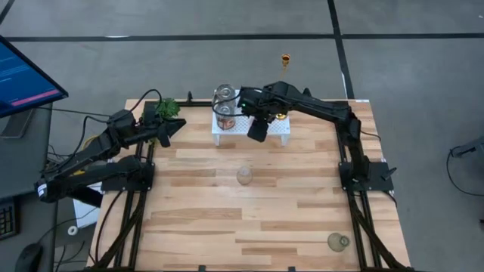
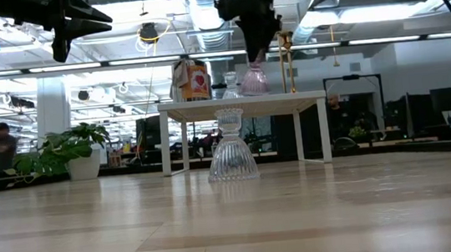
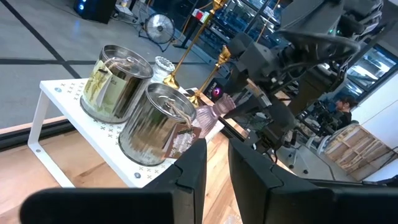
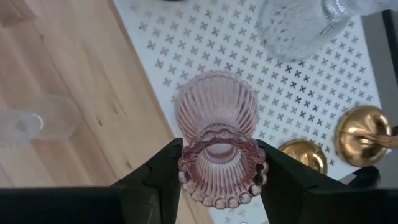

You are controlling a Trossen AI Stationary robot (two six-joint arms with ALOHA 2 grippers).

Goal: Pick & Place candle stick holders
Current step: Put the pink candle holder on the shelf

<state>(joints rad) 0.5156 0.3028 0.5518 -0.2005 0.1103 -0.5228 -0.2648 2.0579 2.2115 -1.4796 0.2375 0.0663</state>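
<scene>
Your right gripper [image 4: 219, 163] is over the white perforated riser [image 1: 281, 134] at the table's far edge, fingers closed w/ one on each side of the scalloped rim of a pink ribbed glass candle stick holder. In the low view the holder [image 2: 253, 80] hangs tilted under the gripper [image 2: 256, 46], its base at or just above the riser top [image 2: 240, 101]; can't tell if it touches.

Brass candle stick holders: they're on the riser, behind and beside the pink one. The right wrist view shows two round brass bases, one [image 4: 364, 134] further off w/ a thin stem rising from it, and a smaller one [image 4: 303, 152] just beside the right finger. The left wrist view shows two gold stems [image 3: 194, 46] leaning up past the cans. In the low view one tall gold holder [image 2: 287, 61] stands upright just right of the pink one. Nothing grips these, but your right gripper holds the pink glass one.

Also on the riser: two silvery tin cans [image 3: 118, 81], side by side at its left end, plus a clear glass piece [image 4: 298, 18] near the pink holder.

Left gripper [image 3: 214, 168] hangs off the table's left far corner, aimed at the riser, fingers nearly together w/ a narrow gap, holding nothing.

Clear ribbed glass candle stick holder stands mid-table, well apart from the riser. Another small glass piece [image 1: 337, 242] sits near the right front corner.
</scene>
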